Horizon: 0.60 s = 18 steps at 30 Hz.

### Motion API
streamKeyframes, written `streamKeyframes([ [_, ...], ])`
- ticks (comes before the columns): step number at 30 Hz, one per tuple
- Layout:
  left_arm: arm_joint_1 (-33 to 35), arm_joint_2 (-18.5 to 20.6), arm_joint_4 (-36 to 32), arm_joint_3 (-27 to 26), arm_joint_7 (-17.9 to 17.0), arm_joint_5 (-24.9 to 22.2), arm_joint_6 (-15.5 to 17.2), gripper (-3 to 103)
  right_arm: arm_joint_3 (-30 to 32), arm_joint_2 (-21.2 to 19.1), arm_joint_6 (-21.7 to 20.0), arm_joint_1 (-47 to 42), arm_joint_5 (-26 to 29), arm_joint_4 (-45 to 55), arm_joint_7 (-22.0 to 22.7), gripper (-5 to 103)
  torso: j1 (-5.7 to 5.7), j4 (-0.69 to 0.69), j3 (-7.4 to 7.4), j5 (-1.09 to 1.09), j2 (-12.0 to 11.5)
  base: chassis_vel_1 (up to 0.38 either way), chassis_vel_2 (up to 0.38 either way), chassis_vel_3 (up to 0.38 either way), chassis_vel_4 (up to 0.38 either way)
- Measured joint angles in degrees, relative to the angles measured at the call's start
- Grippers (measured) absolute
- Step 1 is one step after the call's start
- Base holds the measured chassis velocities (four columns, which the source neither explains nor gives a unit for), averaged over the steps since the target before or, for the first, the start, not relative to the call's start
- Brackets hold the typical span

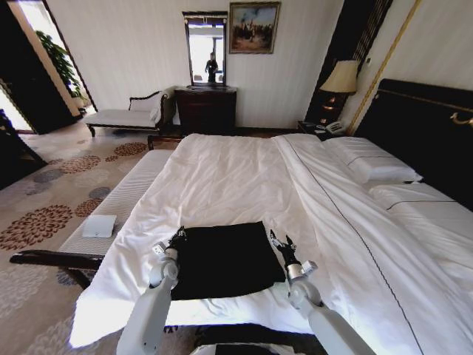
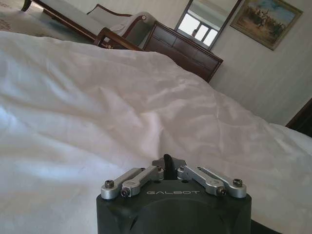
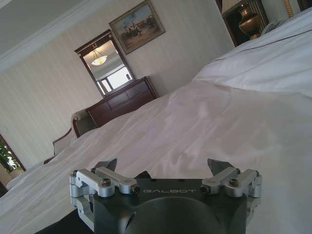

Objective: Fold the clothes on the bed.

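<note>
The black T-shirt (image 1: pixel 225 259) lies flat as a rough rectangle on the white bed (image 1: pixel 222 177), close to its near edge. My left gripper (image 1: pixel 177 238) rests at the shirt's far left corner. Its fingers are shut, and in the left wrist view (image 2: pixel 167 160) a bit of black fabric shows pinched between them. My right gripper (image 1: pixel 279 240) sits at the shirt's far right corner, open (image 3: pixel 163 163), with its fingertips (image 3: pixel 109 164) spread wide. A strip of the black shirt (image 3: pixel 58 225) shows beside the right gripper's body.
A white-cushioned bench (image 1: pixel 111 211) with a white sheet of paper (image 1: pixel 98 225) on it runs along the bed's left side. Pillows (image 1: pixel 373 166) and the dark headboard (image 1: pixel 421 126) are at the right. A chaise (image 1: pixel 126 116) and a dresser (image 1: pixel 205 109) stand by the far wall.
</note>
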Motion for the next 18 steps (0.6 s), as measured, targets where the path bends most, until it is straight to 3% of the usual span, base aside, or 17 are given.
streamKeyframes([
  [6, -0.9, 0.3, 0.5, -0.7, 0.0, -1.7, 0.0, 0, -0.7, -0.1, -0.9, 1.6, 0.8, -1.0, -0.1, 100, 0.00, 0.00, 0.00, 0.00, 0.0, 0.000, 0.000, 0.000, 0.000],
  [12, -1.4, 0.5, 0.7, -0.9, 0.0, -2.3, 0.1, 0, -2.4, -2.2, -4.9, 6.4, 7.9, -3.1, -2.9, 100, 0.00, 0.00, 0.00, 0.00, 0.0, 0.000, 0.000, 0.000, 0.000],
  [15, -1.5, 0.5, 1.0, -1.2, 0.0, -2.3, 0.2, 0, -4.1, -4.3, -8.5, 10.1, 14.3, -5.4, -8.4, 100, 0.00, 0.01, 0.00, 0.00, 0.0, 0.000, 0.000, 0.000, 0.000],
  [18, -1.5, 0.4, 1.2, -1.5, 0.0, -2.3, 0.2, 0, -4.9, -5.0, -10.5, 11.7, 16.7, -7.1, -12.4, 100, 0.00, 0.00, 0.00, 0.00, 0.0, 0.000, 0.000, 0.000, 0.000],
])
